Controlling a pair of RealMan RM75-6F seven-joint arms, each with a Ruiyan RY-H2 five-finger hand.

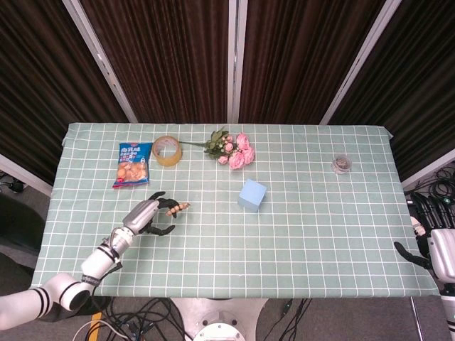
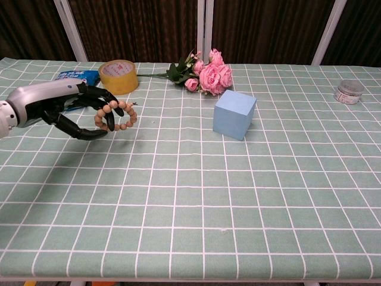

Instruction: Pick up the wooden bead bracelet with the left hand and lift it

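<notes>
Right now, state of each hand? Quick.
Left hand: holding the bead bracelet, looped on its fingers above the table.
Right hand: off the table's right edge, holding nothing; fingers look apart.

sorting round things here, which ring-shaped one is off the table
The wooden bead bracelet, hanging from the fingers of the left hand. The yellow tape roll lies flat on the cloth near the back edge, untouched.
</notes>
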